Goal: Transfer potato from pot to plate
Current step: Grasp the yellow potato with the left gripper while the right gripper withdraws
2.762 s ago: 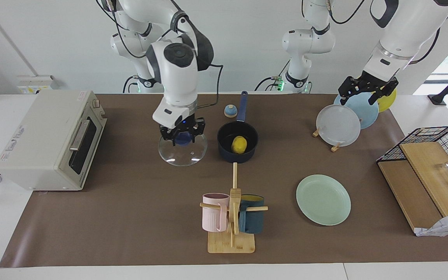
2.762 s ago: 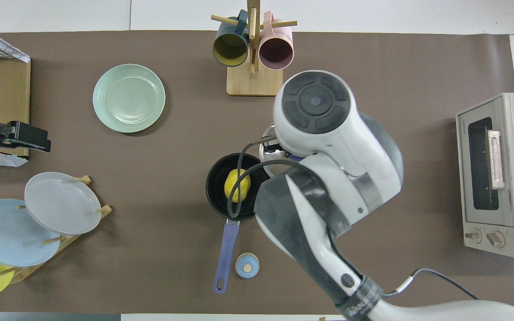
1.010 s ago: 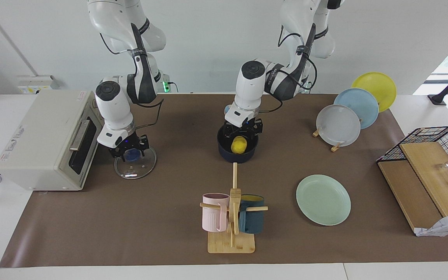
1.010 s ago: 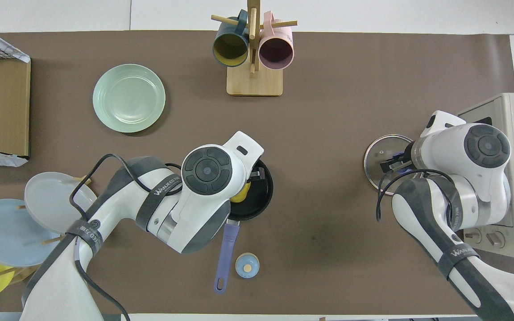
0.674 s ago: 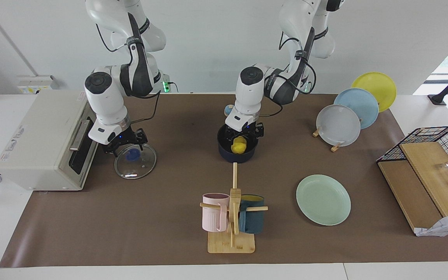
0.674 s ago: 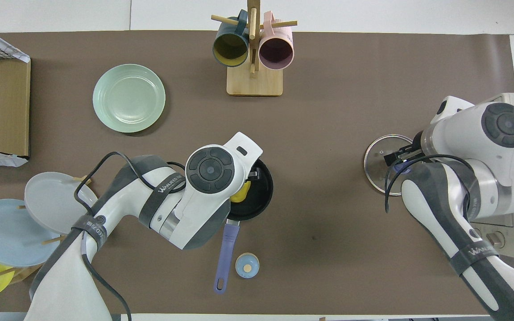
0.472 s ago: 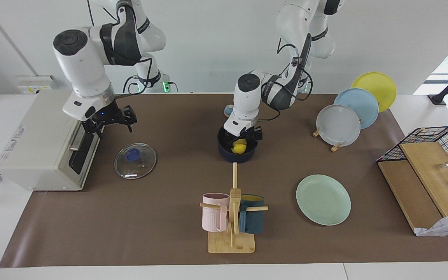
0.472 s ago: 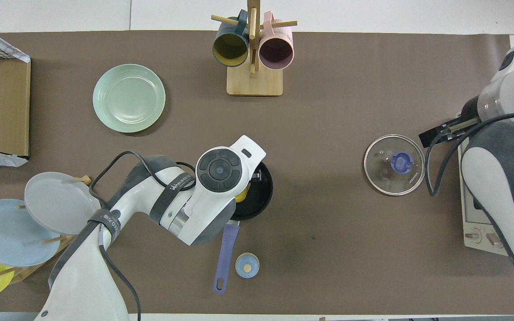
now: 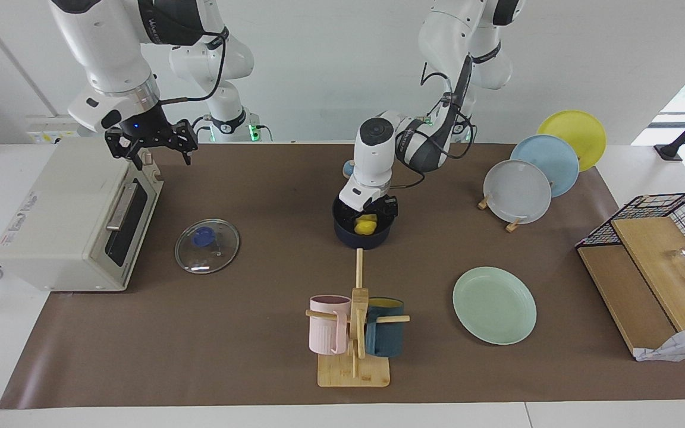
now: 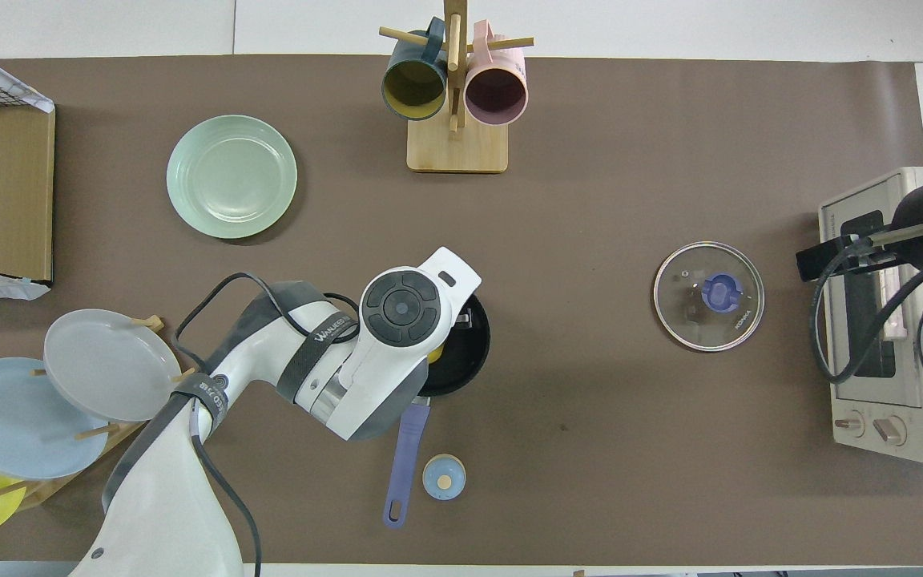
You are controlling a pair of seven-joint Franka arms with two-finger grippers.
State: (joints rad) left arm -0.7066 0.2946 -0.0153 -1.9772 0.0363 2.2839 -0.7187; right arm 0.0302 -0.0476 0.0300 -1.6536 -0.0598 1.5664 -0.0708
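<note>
The yellow potato (image 9: 366, 224) lies in the dark navy pot (image 9: 361, 239), which stands mid-table with its blue handle (image 10: 404, 458) pointing toward the robots. My left gripper (image 9: 370, 211) is down inside the pot's rim, open, with a finger on either side of the potato. In the overhead view the left arm hides most of the pot (image 10: 471, 353), and only a sliver of potato (image 10: 435, 353) shows. The mint-green plate (image 9: 494, 305) is bare, farther from the robots and toward the left arm's end. My right gripper (image 9: 147, 144) is open and empty, raised over the toaster oven.
A glass lid (image 9: 207, 246) with a blue knob lies beside the toaster oven (image 9: 69, 217). A mug stand (image 9: 354, 333) with pink and teal mugs stands farther from the robots than the pot. A plate rack (image 9: 518, 190) and a wire basket (image 9: 663, 220) are at the left arm's end. A small blue knob (image 10: 444, 477) lies by the pot's handle.
My right gripper let go of the glass lid, then rose and moved over the toaster oven. My left gripper has moved across and come down into the pot around the potato.
</note>
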